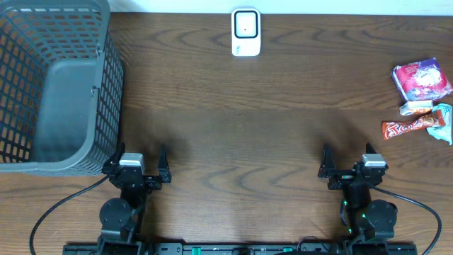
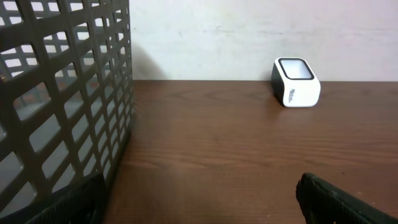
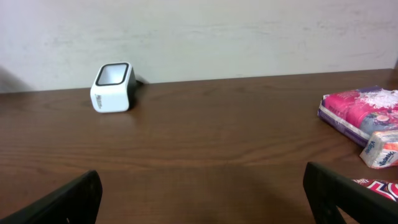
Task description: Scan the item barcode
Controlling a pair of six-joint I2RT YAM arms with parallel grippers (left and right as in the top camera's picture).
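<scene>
The white barcode scanner (image 1: 245,32) stands at the far middle of the table, its dark window facing up; both wrist views catch it too, the scanner (image 2: 296,82) and scanner (image 3: 113,87). Items lie at the right edge: a pink packet (image 1: 422,78), a small white packet (image 1: 415,108), an orange-red bar (image 1: 407,128) and a light blue packet (image 1: 442,122). The pink packet (image 3: 360,112) also shows in the right wrist view. My left gripper (image 1: 139,157) (image 2: 199,199) and right gripper (image 1: 352,159) (image 3: 202,193) rest at the near edge, both open and holding nothing, far from the items.
A large grey mesh basket (image 1: 53,85) fills the far left corner, its wall (image 2: 62,99) close beside my left gripper. Brown wood table (image 1: 241,127) lies between the grippers and the scanner. A pale wall stands behind the table.
</scene>
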